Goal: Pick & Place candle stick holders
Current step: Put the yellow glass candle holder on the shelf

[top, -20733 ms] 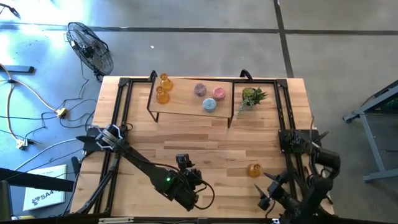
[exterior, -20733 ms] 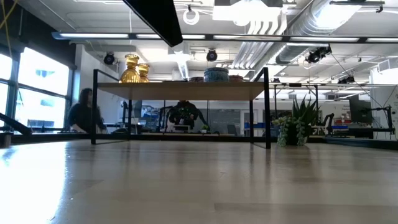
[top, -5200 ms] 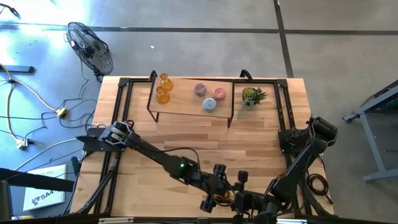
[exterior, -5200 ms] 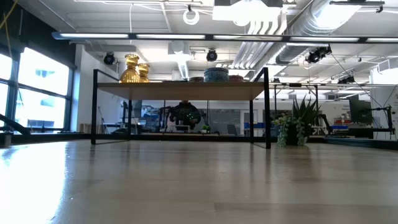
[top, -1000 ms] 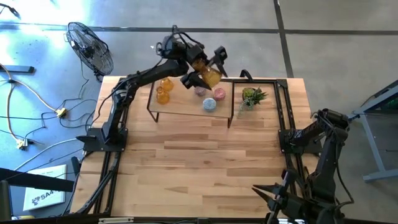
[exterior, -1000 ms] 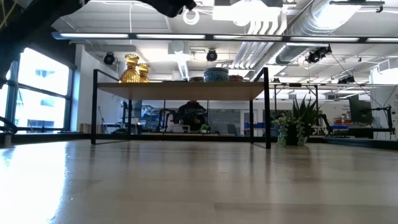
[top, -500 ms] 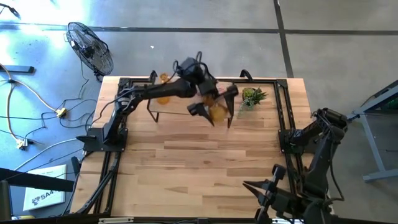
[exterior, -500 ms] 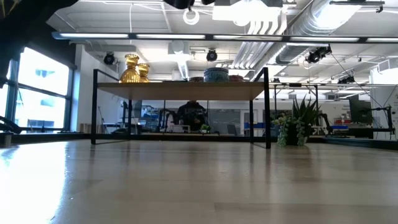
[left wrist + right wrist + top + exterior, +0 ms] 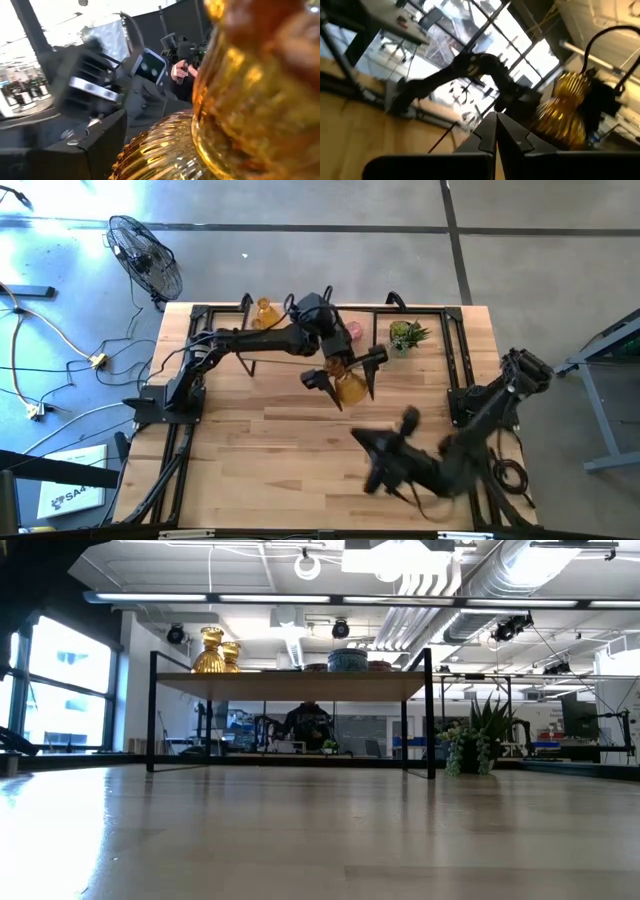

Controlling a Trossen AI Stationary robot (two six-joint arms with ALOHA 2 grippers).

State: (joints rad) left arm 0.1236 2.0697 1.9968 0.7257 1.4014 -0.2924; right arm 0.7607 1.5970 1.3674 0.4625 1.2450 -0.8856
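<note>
Item: amber holder (image 9: 350, 387), bottle-shaped glass. Held between the fingers of the left gripper (image 9: 346, 379), above the open tabletop just in front of the small shelf (image 9: 300, 352). Half a second earlier it hung at the shelf's front edge; a second earlier it was above the shelf's rear. Meaning, as a judgement: the piece is travelling away from the shelf and no placement on it has happened.

Item: right gripper (image 9: 372, 476). Fingers pressed together, empty. A second ago it sat at the table's near right corner; now it is swung toward the table's middle, near the carried holder, which shows as a ribbed amber shape (image 9: 566, 112) in the right wrist view. Possibly readying to help; not certain.

Item: shelf stock. Two amber holders (image 9: 214, 652) at one end, a blue holder (image 9: 347, 660) and low pink pieces near the other; unchanged.

Item: potted plant (image 9: 406, 335), beside the shelf; not part of the job.

Hidden or unclear: the arm covers most of the shelf from above, so only one amber holder (image 9: 265, 311) and one pink holder (image 9: 353, 330) show. The right gripper is smeared by motion. The left wrist view is partly filled by amber glass (image 9: 235, 115); one finger is visible there. The low view shows neither gripper.
</note>
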